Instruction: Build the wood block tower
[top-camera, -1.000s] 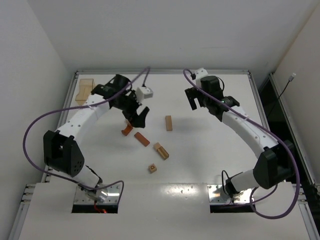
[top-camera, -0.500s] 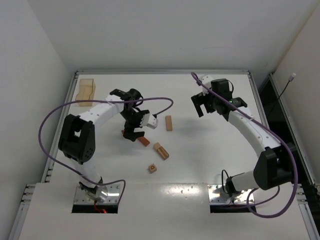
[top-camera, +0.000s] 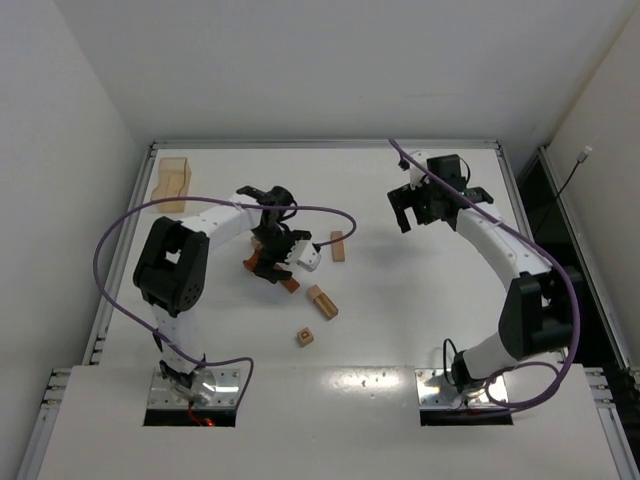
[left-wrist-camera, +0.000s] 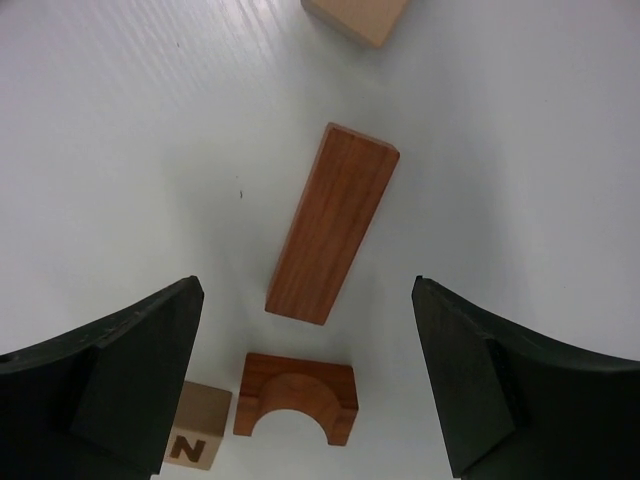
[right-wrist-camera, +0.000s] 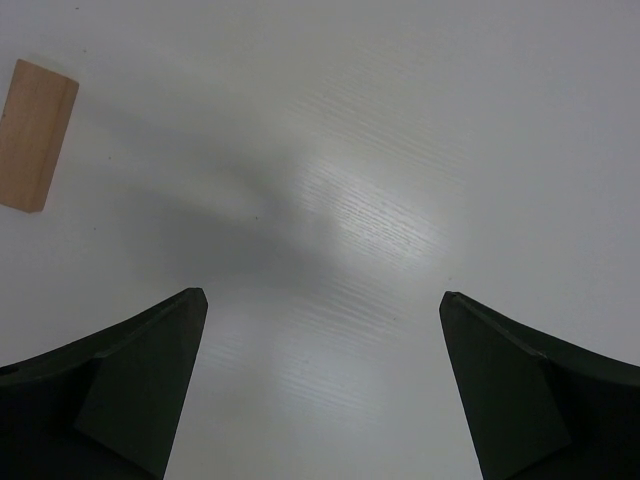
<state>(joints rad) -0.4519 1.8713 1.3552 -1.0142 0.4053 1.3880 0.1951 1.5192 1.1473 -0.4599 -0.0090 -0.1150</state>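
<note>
In the left wrist view a reddish-brown bar (left-wrist-camera: 332, 222) lies on the white table, and a reddish-brown arch piece (left-wrist-camera: 296, 397) lies just beyond its near end. A tan cube printed with N (left-wrist-camera: 198, 438) sits beside the arch. My left gripper (left-wrist-camera: 305, 290) is open above them, its jaws standing wide on either side of the bar and arch and touching neither. In the top view the left gripper (top-camera: 270, 268) hovers over the arch (top-camera: 250, 265) and bar (top-camera: 290, 284). My right gripper (top-camera: 413, 212) is open and empty over bare table (right-wrist-camera: 320, 300).
A tan bar (top-camera: 338, 246) lies mid-table and shows in the right wrist view (right-wrist-camera: 35, 133). A tan block (top-camera: 322, 301) and a small marked cube (top-camera: 305, 337) lie nearer the bases. A translucent amber box (top-camera: 172, 183) stands at the back left corner.
My left arm has folded inward and brought its open gripper down over the arch and reddish bar. My right gripper has shifted slightly to the right. The blocks have not moved.
</note>
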